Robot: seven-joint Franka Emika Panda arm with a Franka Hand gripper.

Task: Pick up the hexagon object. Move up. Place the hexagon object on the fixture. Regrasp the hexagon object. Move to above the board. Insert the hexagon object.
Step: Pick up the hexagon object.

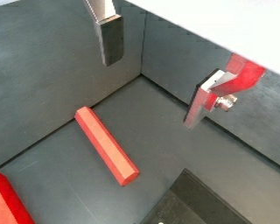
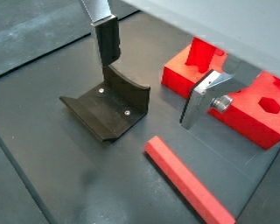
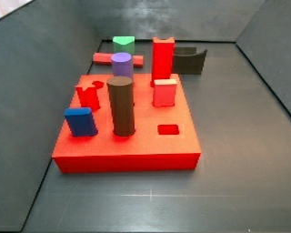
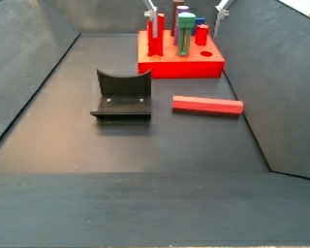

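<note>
The hexagon object [image 4: 207, 105] is a salmon-red rod lying flat on the dark floor, between the fixture [image 4: 123, 95] and the right wall. It also shows in both wrist views [image 1: 105, 144] [image 2: 189, 184], and behind the board in a side view [image 3: 106, 60]. The red board [image 4: 184, 68] stands beyond it with coloured pegs. My gripper [image 4: 186, 6] is high up at the top edge of that view, open and empty. In both wrist views [image 1: 157, 74] [image 2: 154, 70] its fingers [image 1: 111, 39] stand wide apart, well above the floor. The fixture [image 2: 108, 109] lies below it.
The board [image 3: 124, 155] carries a brown cylinder [image 3: 120, 107], a blue peg [image 3: 79, 121], a tall red square post [image 3: 163, 56], a short pinkish block [image 3: 164, 91] and purple and green pegs. Dark grey walls [image 4: 281, 77] enclose the floor.
</note>
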